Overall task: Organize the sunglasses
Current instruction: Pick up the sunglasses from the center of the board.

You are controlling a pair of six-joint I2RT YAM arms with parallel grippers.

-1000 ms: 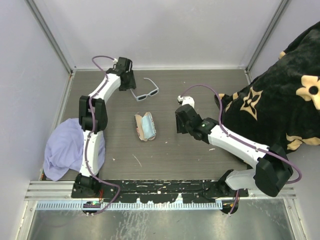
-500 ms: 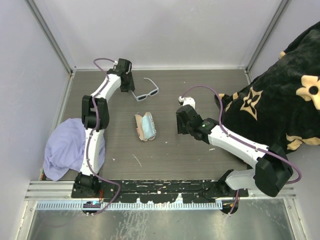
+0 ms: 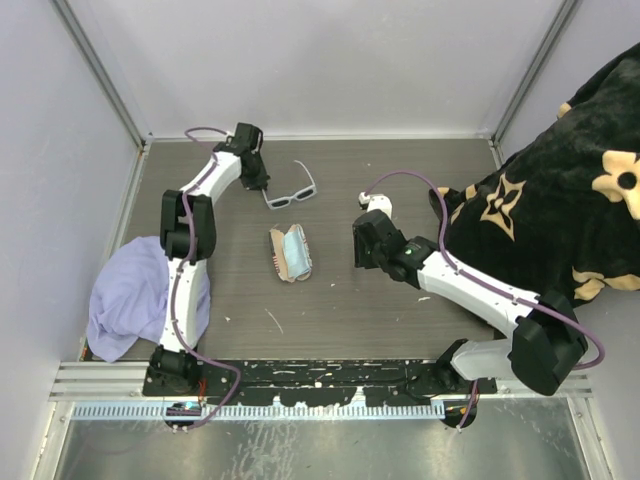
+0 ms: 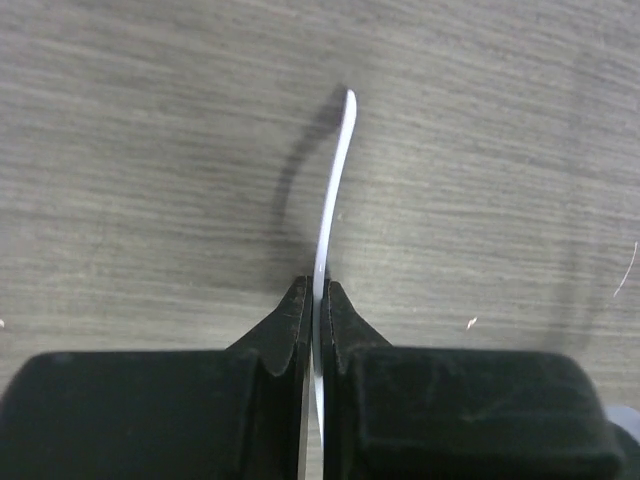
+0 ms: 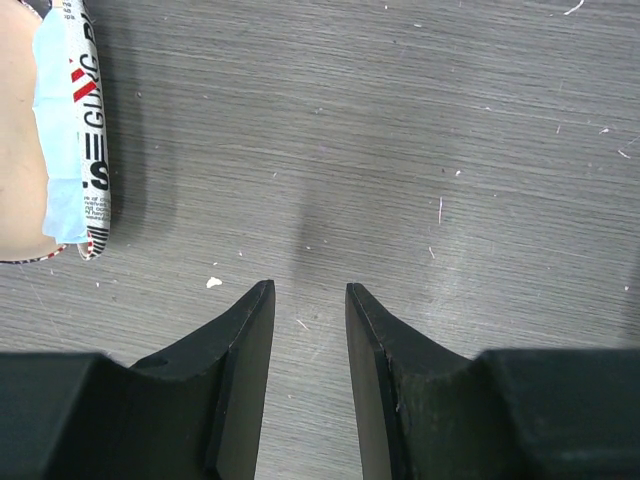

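The sunglasses (image 3: 291, 191), white-framed with dark lenses, lie at the back of the table with their temple arms unfolded. My left gripper (image 3: 259, 183) is at their left end, shut on one thin white temple arm (image 4: 335, 190). In the left wrist view that arm curves out from between the closed tips of my left gripper (image 4: 317, 287), just above the tabletop. My right gripper (image 3: 360, 246) hovers mid-table, to the right of the case. In its own view my right gripper (image 5: 309, 290) stands open, with only bare wood between its fingers.
A letter-printed soft case (image 3: 290, 254) lies open mid-table with pale blue lining showing; its edge is the case (image 5: 68, 130) in the right wrist view. A lavender cloth (image 3: 135, 298) lies bunched at the left edge. A black flowered blanket (image 3: 560, 210) covers the right side.
My left gripper has closed onto the sunglasses' temple arm. The sunglasses have shifted slightly and turned. My right arm has stayed put.
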